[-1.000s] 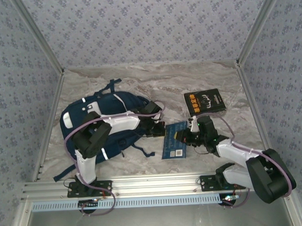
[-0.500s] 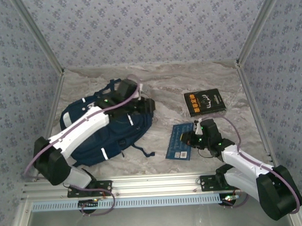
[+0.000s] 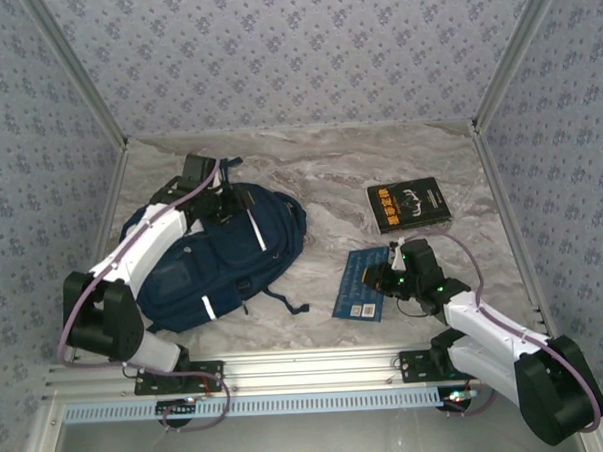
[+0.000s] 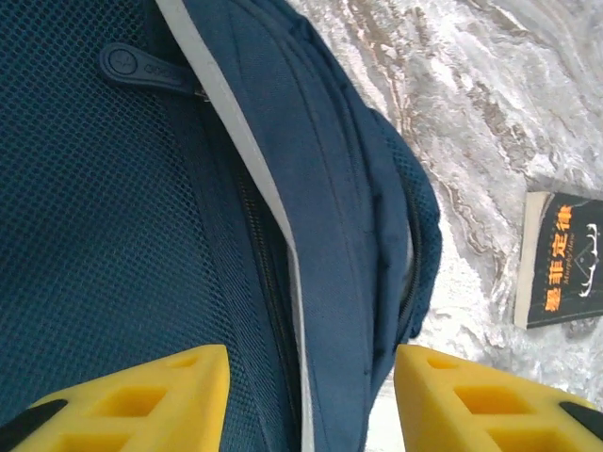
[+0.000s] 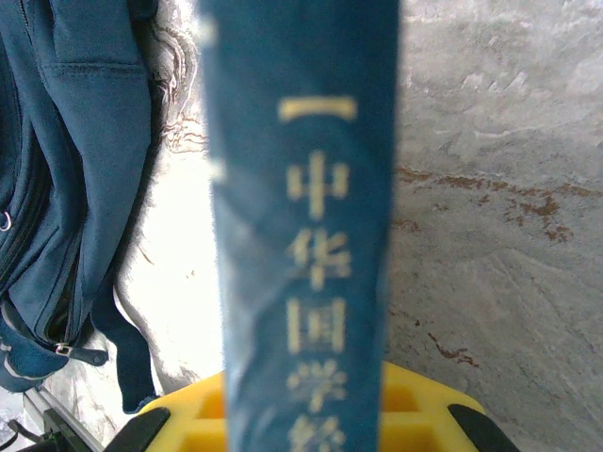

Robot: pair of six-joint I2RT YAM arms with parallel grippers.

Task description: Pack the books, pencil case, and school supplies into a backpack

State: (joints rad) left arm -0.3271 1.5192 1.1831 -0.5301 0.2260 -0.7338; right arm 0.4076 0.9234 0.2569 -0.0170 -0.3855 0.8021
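L gripper [image 4: 309, 372] hangs over the backpack [image 3: 208, 265], fingers apart w/ only navy fabric and zip below; can't tell if they touch it. The backpack lies on the left half of the tabletop [image 3: 329, 175], its top toward the right. R gripper [image 3: 378, 276] is clamped on the blue book [image 3: 356, 287], near the front edge, right of centre. Black book [image 3: 409, 203] lies flat nearer the right edge, apart from both.
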